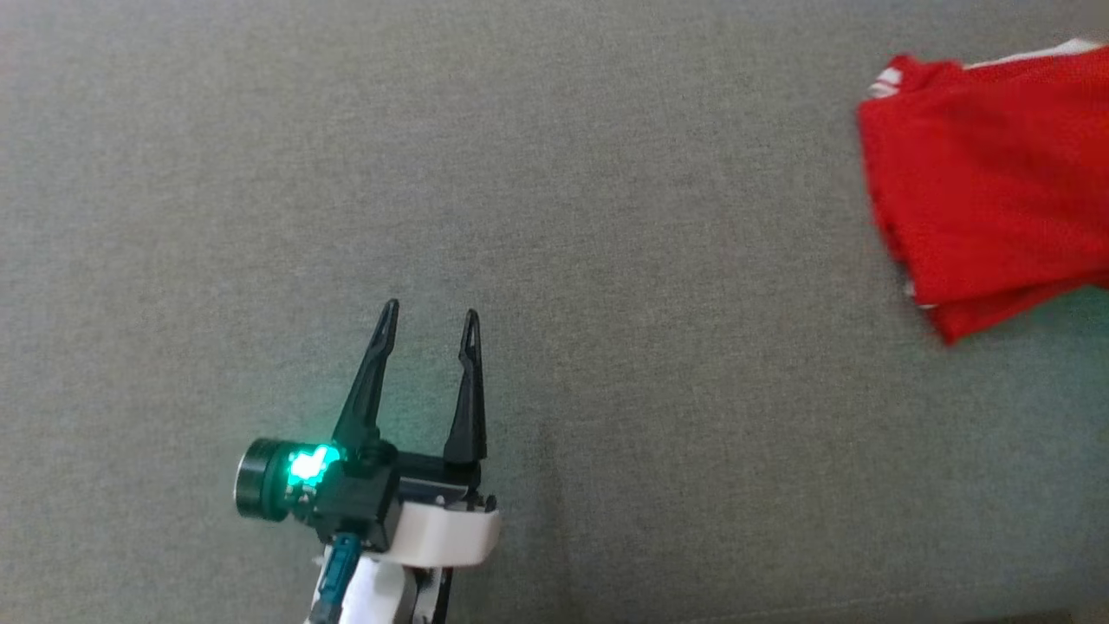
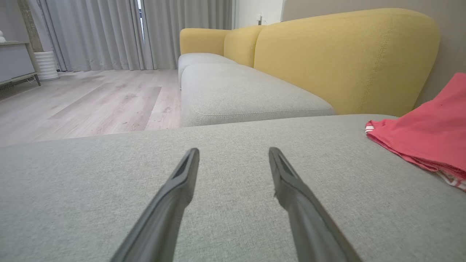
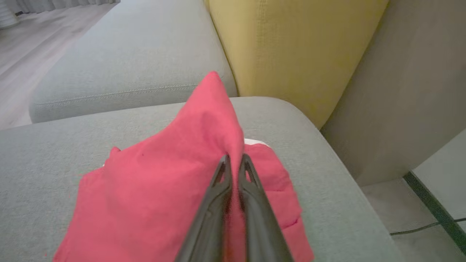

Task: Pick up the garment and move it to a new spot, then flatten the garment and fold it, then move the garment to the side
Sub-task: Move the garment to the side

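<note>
1. The red garment [image 3: 153,189] lies on the grey seat cushion [image 1: 520,173] in front of the yellow backrest [image 3: 291,47], close to the backrest's end, where the cushion rounds off toward the floor.
2. The right end effector [image 3: 235,158] is pinched nearly shut on a ridge of the cloth. The fabric rises to a peak just past its fingertips, while the rest spreads over the cushion.
3. The left end effector [image 1: 431,310] stands wide and empty over bare cushion, farther along in front of the backrest and taking no part in the hold.
4. In the head view the garment's edges look layered, so it is probably folded. The pinch may hold only the upper layer, in which case lifting would peel the fold open and leave the lower layers behind.
5. The grip covers a thin ridge near the fingertips. A quick pull, or drag from the cushion's weave, could slide the cloth out.
6. With one hold point, the loose part would hang and swing, bunching or unfolding on landing.
7. Carried toward the backrest's end, the garment could slip over the cushion's rounded edge.
</note>
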Robot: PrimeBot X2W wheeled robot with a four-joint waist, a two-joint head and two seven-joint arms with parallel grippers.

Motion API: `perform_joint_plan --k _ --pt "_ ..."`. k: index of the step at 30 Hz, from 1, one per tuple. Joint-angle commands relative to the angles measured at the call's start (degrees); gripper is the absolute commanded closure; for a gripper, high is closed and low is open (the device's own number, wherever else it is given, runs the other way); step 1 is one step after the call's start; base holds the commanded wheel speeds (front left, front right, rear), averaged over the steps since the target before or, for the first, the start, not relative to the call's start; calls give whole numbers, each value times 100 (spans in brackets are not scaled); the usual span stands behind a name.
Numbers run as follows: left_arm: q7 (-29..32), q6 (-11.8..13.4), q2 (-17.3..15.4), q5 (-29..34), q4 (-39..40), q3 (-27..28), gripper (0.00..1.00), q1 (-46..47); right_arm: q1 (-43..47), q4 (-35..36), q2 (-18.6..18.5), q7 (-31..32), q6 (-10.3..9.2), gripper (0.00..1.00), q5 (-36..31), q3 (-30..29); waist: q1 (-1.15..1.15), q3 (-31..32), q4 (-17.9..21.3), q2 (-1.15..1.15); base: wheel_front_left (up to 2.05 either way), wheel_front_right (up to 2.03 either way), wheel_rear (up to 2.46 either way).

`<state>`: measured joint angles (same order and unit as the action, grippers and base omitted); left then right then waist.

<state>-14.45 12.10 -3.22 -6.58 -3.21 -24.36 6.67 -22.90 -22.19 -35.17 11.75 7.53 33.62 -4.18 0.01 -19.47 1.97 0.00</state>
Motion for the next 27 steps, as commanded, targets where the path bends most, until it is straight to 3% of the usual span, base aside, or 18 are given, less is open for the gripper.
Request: perform_joint_plan --k 1,2,3,4,9,17,18,20,27 --pt "-55 -14 34 14 224 165 0 178 49 265 -293 59 -4 98 -82 -157 -1 -83 11 0 0 0 0" --pt "-55 -33 34 12 223 165 0 195 95 299 -299 121 -4 63 -133 -266 -1 -93 0 0 0 0 0" --pt "-55 -55 34 4 218 167 0 206 141 333 -297 166 -4 14 -214 -381 -1 -94 -15 0 0 0 0" --pt "-55 -77 34 -6 212 173 0 213 178 368 -276 173 -4 0 -327 -507 -1 -85 -31 0 0 0 0" --pt "-55 -155 34 -27 141 232 0 152 479 743 234 53 -4 0 -1106 -757 -1 219 -136 0 0 0 0" --pt "-55 -193 35 -59 72 315 0 -168 1210 1195 1382 -194 -4 0 -1469 -174 -1 954 -312 0 0 0 0" --pt "-55 -199 35 -72 45 346 0 -295 1425 1207 1680 -370 -4 0 -1477 82 -1 1171 -368 0 0 0 0" --pt "-55 -216 35 -89 -4 369 0 -436 1633 1155 1936 -634 -4 0 -1485 329 -1 1399 -429 0 0 0 0" --pt "-55 -238 35 -133 -56 359 0 -908 2272 811 2628 -2010 -4 0 -1506 1017 -1 2019 -720 0 0 0 0"
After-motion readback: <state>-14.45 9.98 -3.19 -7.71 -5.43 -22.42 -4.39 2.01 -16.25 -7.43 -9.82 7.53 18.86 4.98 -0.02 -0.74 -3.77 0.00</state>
